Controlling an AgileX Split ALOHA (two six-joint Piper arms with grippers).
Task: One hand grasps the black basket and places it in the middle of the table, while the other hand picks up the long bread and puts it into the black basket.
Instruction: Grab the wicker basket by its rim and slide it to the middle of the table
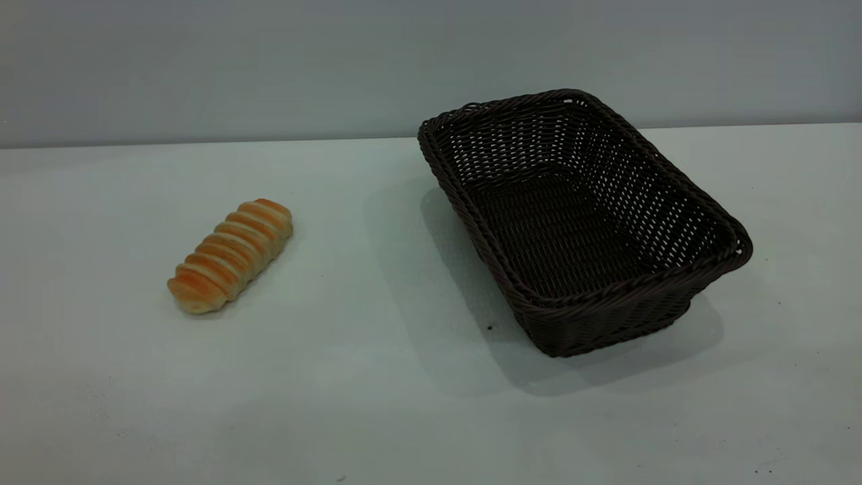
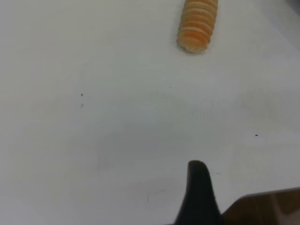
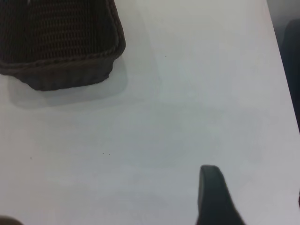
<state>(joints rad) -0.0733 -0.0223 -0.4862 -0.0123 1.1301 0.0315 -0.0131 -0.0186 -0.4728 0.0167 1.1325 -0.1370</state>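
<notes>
One pale table [image 1: 377,404] is being occupied by one black basket [image 1: 673,175], lying at the right, and one long bread [image 1: 230,254], lying at the left, well apart. Whether either gripper is apart or together cannot be told.

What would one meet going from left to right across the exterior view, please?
long bread → bare stretch of table → black basket
</notes>
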